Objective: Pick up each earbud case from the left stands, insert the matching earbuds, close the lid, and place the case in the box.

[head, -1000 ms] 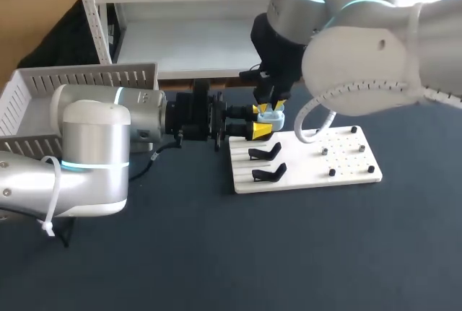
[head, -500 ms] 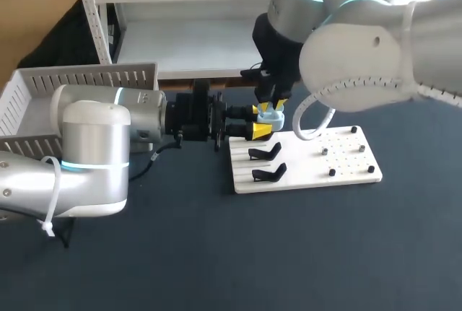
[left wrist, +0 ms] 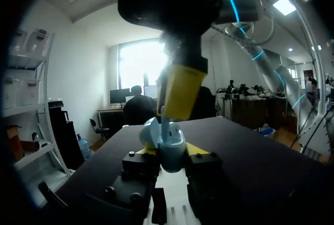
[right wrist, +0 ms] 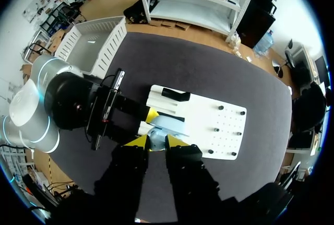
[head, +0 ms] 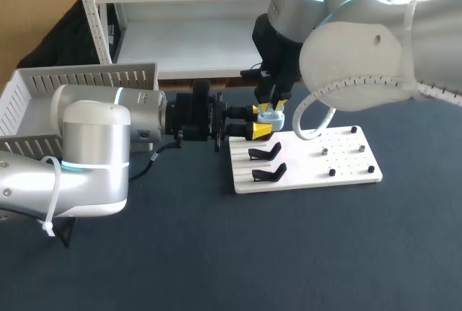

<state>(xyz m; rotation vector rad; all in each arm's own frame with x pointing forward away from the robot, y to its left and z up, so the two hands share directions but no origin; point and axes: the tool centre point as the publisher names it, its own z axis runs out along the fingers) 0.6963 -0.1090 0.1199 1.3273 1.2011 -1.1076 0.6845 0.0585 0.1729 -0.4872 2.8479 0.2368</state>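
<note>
The right gripper (right wrist: 156, 141) hangs point-down from above. Its yellow-tipped fingers stand close together and nip a small pale piece, which looks to be an earbud (left wrist: 164, 122) with its stem running straight down along them. Directly beneath it is the pale blue case (head: 272, 117), and this relation decides the coming move: the case lies straight under the earbud, touching it or nearly so, with its opening turned up toward it, so the line of travel is plain vertical. The case is clamped from both sides by the left gripper (head: 256, 121), which reaches in level from the side and holds it just above the far corner of the white board (head: 346, 167). Its lid seems to stand open to one side, though that is hard to make out. Whether the earbud is already seated cannot be told, as the fingers hide the socket. Nearer on the board are two black stands (head: 266, 153), both bare. The white box (head: 79, 78) sits well apart behind the left arm.
</note>
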